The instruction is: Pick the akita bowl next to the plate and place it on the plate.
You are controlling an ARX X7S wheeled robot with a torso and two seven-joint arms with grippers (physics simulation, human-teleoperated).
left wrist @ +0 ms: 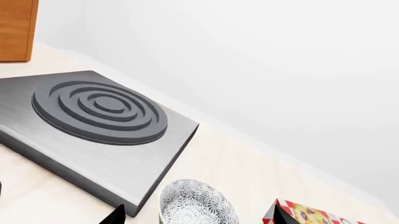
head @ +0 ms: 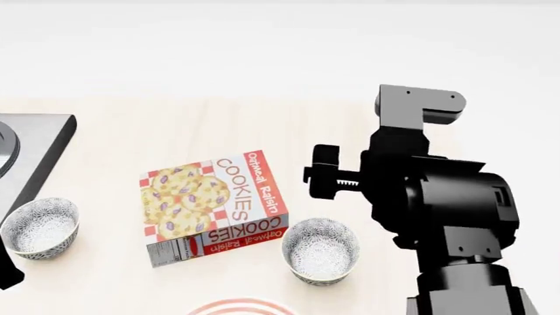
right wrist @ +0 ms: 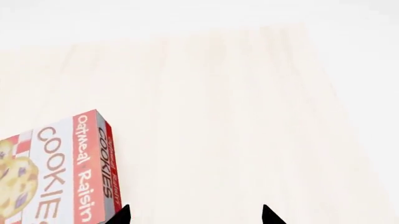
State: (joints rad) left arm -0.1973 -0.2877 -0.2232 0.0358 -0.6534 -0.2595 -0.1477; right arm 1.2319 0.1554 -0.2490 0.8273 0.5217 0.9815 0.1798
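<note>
I am in the approach step: my right gripper [right wrist: 194, 218], tips apart and empty, must descend on the bowl [head: 321, 250] at 1 o'clock from the plate [head: 237, 306], left gripper [left wrist: 196, 219] also parted, on a pale wooden counter [head: 350, 131] before a white wall [left wrist: 281, 70].

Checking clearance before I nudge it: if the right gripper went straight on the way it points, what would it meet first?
Probably nothing: beyond the right gripper lies only bare table. The cookie box sits off to one side of that line, though depth is unclear.
</note>
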